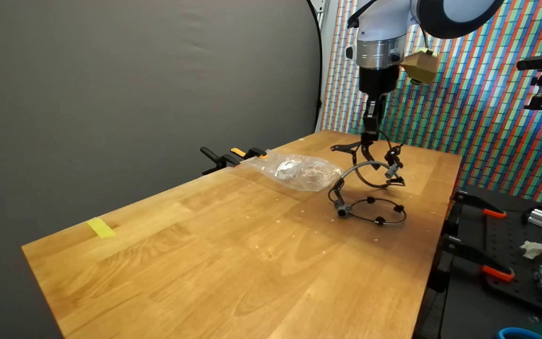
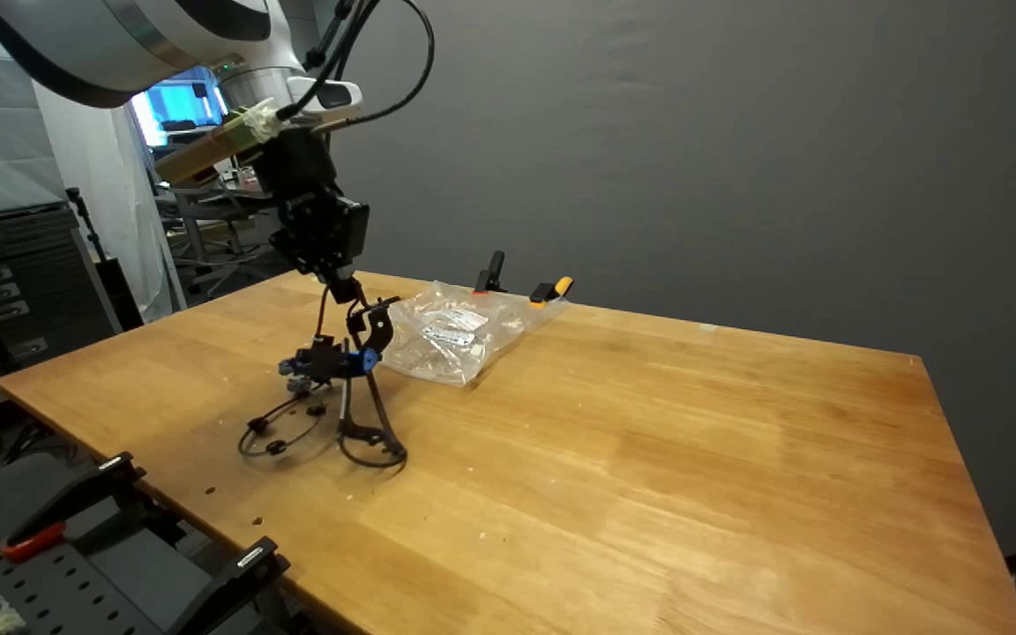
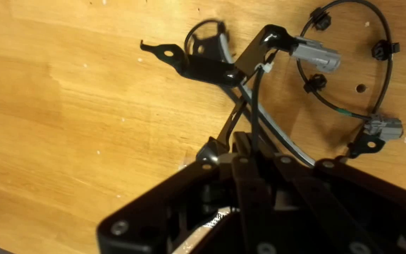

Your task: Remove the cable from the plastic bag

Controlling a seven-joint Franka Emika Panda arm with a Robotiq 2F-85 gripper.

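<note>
My gripper [image 1: 370, 136] is shut on the cable [image 1: 370, 163] and holds it up above the table. The cable is a black and grey harness with black brackets, clips and grey connectors. Its loops hang down, and the lowest are at or just above the wood; I cannot tell which. In the wrist view, a thin black strand rises between the fingertips [image 3: 250, 143], and the grey cable [image 3: 289, 144] curves beside them. The clear plastic bag [image 2: 451, 339] lies crumpled on the table beside the gripper, with the cable outside it. Its white label partly shows behind the fingers in the wrist view.
Clamps [image 2: 490, 273] grip the table's back edge, where the bag's end reaches them. Yellow tape [image 1: 101, 227] is on the wooden table [image 1: 233, 263]. A dark side surface [image 1: 511, 263] with clamps and parts adjoins the table. A grey backdrop stands behind.
</note>
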